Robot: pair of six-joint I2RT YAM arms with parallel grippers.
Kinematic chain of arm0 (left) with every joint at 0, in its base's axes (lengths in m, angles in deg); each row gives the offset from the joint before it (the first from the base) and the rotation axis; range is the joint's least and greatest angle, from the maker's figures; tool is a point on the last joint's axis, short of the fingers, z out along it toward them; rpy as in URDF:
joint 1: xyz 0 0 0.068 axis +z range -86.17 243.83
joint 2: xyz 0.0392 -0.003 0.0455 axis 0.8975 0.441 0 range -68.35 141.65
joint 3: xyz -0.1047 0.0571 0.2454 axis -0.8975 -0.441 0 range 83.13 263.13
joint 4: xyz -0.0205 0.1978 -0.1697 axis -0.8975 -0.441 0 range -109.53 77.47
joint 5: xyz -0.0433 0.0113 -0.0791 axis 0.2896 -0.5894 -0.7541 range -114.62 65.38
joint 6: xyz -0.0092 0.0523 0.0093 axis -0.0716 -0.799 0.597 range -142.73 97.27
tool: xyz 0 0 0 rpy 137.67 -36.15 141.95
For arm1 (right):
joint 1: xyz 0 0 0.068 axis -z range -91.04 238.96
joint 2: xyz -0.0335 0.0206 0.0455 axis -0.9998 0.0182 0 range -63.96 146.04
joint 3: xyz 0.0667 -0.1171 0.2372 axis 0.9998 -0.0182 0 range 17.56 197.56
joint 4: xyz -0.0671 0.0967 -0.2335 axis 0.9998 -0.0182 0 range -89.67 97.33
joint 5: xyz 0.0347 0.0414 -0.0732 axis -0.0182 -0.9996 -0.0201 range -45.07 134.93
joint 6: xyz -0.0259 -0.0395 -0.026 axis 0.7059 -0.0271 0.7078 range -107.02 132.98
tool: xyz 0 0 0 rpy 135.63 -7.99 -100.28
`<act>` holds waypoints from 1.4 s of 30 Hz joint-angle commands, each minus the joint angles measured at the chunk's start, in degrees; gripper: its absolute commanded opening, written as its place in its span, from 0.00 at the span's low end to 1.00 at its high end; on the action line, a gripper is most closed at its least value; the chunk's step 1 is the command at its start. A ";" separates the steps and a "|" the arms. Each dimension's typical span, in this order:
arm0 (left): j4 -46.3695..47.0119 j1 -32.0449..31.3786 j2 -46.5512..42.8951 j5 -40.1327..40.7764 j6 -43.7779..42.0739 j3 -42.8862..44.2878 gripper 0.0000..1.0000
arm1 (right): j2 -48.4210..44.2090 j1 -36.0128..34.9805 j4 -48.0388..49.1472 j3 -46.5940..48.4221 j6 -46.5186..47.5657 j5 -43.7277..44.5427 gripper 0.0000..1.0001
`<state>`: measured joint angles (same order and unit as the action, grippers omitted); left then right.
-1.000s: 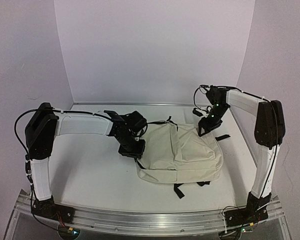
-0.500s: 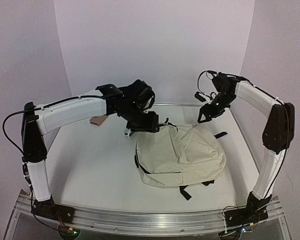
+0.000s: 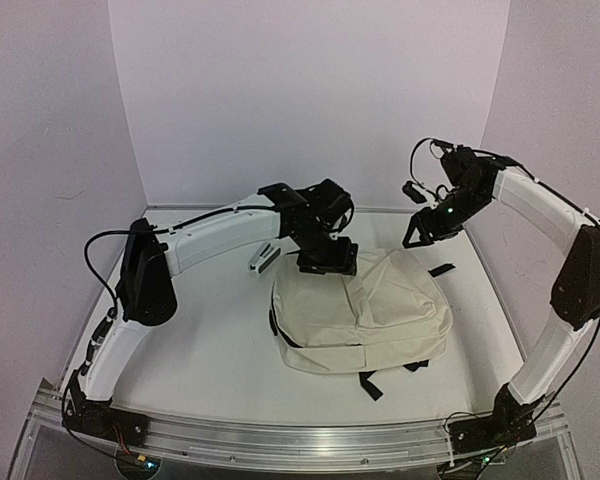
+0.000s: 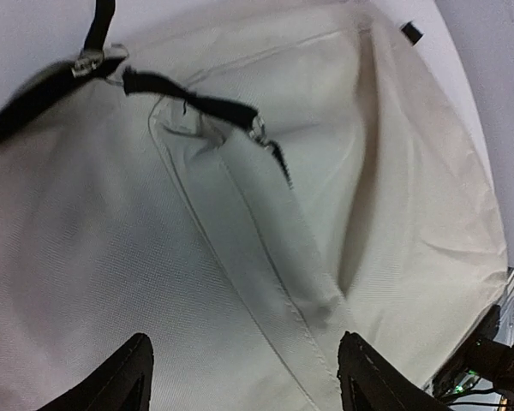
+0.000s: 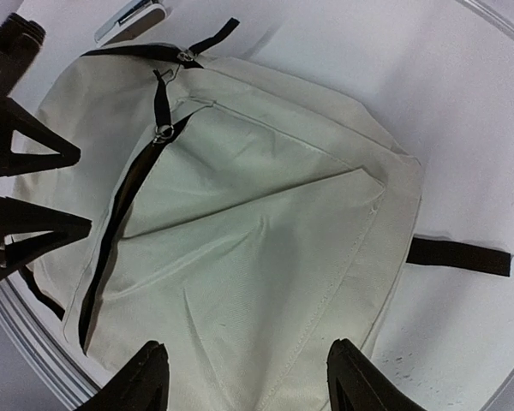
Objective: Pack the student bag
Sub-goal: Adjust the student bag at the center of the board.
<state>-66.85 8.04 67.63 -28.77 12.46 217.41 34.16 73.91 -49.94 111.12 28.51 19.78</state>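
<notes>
Top external view: student bag (image 3: 365,315) lies flat on the table (image 3: 200,330), just off centre toward 3 o'clock, front panel up, black straps poking out at its 6 o'clock edge and one strap end (image 3: 442,271) at 2 o'clock. Left gripper (image 3: 328,265) sits at the bag's 11 o'clock edge. Its wrist view shows the jaws spread with only cream fabric and a zip pull below them, nothing pinched. Right gripper (image 3: 417,235) hangs above the bag's 1 o'clock corner, well clear of it, jaws likewise spread and empty. A small white-and-grey item (image 3: 264,258) lies on the table at the bag's 10 o'clock, just beside it and outside it. Progress: early, by my reading. Nothing can be seen going into the bag, at least two items are still out, and I cannot tell from these views whether a compartment is unzipped far enough to load. Opening, loading and closing all look to be ahead. Against a second ago: the left arm has swung up and across from the bag's 9 o'clock corner to its far edge, the bag has settled squarer and slightly nearer, the right arm has lifted away toward 1 o'clock, and the white item, hidden then, now shows.
</notes>
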 commanded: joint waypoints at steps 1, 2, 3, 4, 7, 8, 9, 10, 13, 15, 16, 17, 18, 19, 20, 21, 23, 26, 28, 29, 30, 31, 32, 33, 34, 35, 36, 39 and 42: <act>-1.94 -0.84 0.49 -0.07 1.54 2.87 0.75 | -2.57 -0.13 2.51 -2.89 -3.20 -2.28 0.62; -1.92 -1.06 0.71 0.55 1.58 2.85 0.75 | -2.64 -0.15 2.86 -3.66 -3.51 -2.36 0.62; -1.85 -1.20 0.91 1.07 1.63 2.83 0.76 | -2.66 -0.16 3.25 -4.37 -3.79 -2.41 0.62; -1.53 -1.32 1.00 1.23 2.00 2.63 0.76 | -2.72 -0.16 3.50 -4.88 -4.05 -2.59 0.61; 1.60 -1.65 -0.28 1.81 2.50 0.37 0.77 | -2.53 -0.63 3.61 -6.66 -4.39 -3.55 0.57; 2.66 -1.80 -0.76 2.13 2.42 -0.25 0.78 | -2.46 -0.98 3.70 -7.28 -4.36 -3.40 0.56; 3.36 -1.93 -1.07 2.43 2.21 -0.61 0.78 | -2.38 -1.24 3.92 -7.91 -4.37 -3.15 0.56; 3.78 -2.07 -1.12 2.67 1.84 -0.45 0.78 | -2.28 -1.34 4.15 -8.37 -4.51 -2.84 0.56; 4.15 -2.45 -0.50 3.24 1.03 0.69 0.80 | -1.84 -1.37 4.44 -8.53 -4.95 -2.18 0.56; 2.41 -2.60 1.09 3.56 1.10 3.03 0.80 | -1.62 -1.38 4.47 -8.11 -5.15 -2.18 0.56; 1.21 -2.71 2.06 4.02 1.06 4.38 0.80 | -1.64 -1.40 4.52 -7.95 -5.22 -2.15 0.56; 0.01 -2.82 3.06 4.69 1.00 5.74 0.80 | -1.68 -1.43 4.59 -7.83 -5.31 -2.09 0.57; -1.11 -2.90 4.05 5.28 0.93 6.93 0.80 | -1.72 -1.47 4.70 -7.82 -5.44 -2.02 0.57; -2.48 -2.96 5.12 5.35 0.91 8.10 0.80 | -1.78 -1.59 4.80 -7.87 -5.61 -1.98 0.57; -3.89 -2.98 6.09 5.57 0.92 9.14 0.80 | -1.85 -1.79 4.94 -7.95 -5.78 -1.84 0.57; -5.32 -3.01 6.86 6.10 0.93 9.93 0.79 | -1.88 -1.99 5.03 -8.15 -5.94 -1.60 0.57; -7.10 -3.01 7.16 7.50 1.28 9.93 0.77 | -1.96 -2.62 5.18 -8.20 -6.27 -0.98 0.58; -6.76 -3.00 4.19 9.49 2.28 6.41 0.72 | -2.04 -3.92 5.33 -8.15 -6.72 0.08 0.58; -6.14 -2.92 2.26 10.36 2.89 3.32 0.68 | -2.28 -5.32 5.60 -8.15 -6.89 1.14 0.58; -6.04 -2.84 1.24 10.76 3.27 2.23 0.65 | -2.38 -6.24 5.73 -8.14 -7.05 1.82 0.57; -5.74 -2.83 0.21 11.20 3.54 1.37 0.64 | -2.50 -7.16 5.98 -8.20 -7.24 2.61 0.57; -4.88 -2.83 -0.94 11.33 3.72 -0.32 0.63 | -2.59 -8.09 6.25 -8.33 -7.44 3.33 0.56; -3.67 -2.83 -2.25 11.33 3.94 -2.35 0.62 | -2.66 -8.95 6.54 -8.48 -7.64 3.97 0.55; -1.83 -2.83 -3.91 11.13 4.34 -4.80 0.61 | -2.67 -9.60 6.81 -8.68 -7.87 4.42 0.54; 0.94 -2.81 -6.02 10.71 4.76 -8.20 0.61 | -2.64 -10.16 7.08 -8.86 -8.29 4.63 0.54; 3.62 -2.74 -8.02 10.10 5.22 -11.47 0.61 | -2.55 -10.73 7.36 -9.00 -8.69 4.75 0.53; 6.04 -2.63 -9.79 9.29 5.74 -14.42 0.61 | -2.39 -11.32 7.63 -9.09 -9.05 4.81 0.53; 10.74 -1.78 -13.17 7.01 8.14 -21.20 0.58 | -1.42 -12.80 8.27 -9.13 -10.26 4.90 0.53; 11.43 -1.13 -13.80 5.70 9.29 -23.22 0.55 | 0.03 -13.80 9.12 -8.56 -11.34 4.65 0.54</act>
<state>-58.58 6.04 57.91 -21.01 19.30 197.08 33.95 61.11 -42.88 102.29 19.62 23.19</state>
